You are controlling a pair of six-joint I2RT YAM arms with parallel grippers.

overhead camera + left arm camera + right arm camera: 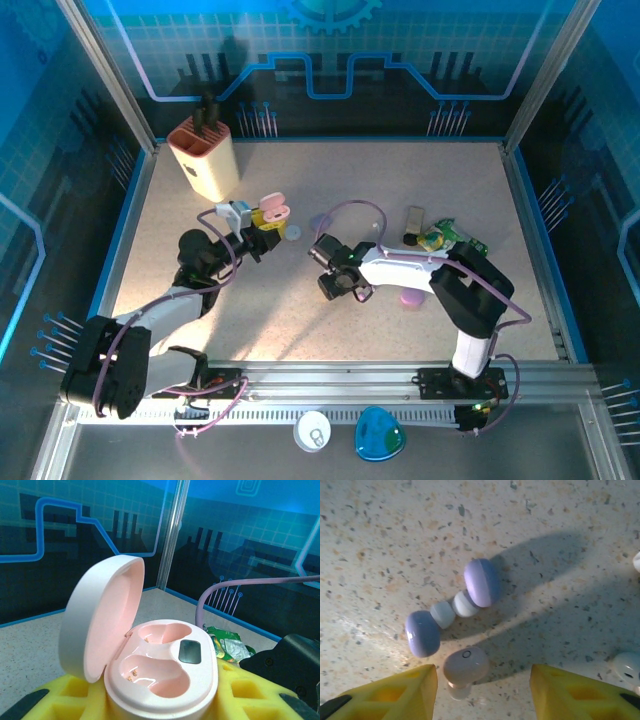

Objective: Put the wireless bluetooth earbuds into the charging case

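The pink earbud (465,666) is lying on the tabletop (380,530) at lower centre, between the right arm's half-open fingers (395,695), tip pointing down-frame; the left arm's fingers (65,702) are holding the open pink charging case (165,680).

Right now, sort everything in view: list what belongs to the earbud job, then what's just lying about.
Job: pink charging case, open; lavender earbud; second lavender earbud; pale pink earbud; white earbud.

Lying about: beige holder; green wrapper; blue dome by the front rail.
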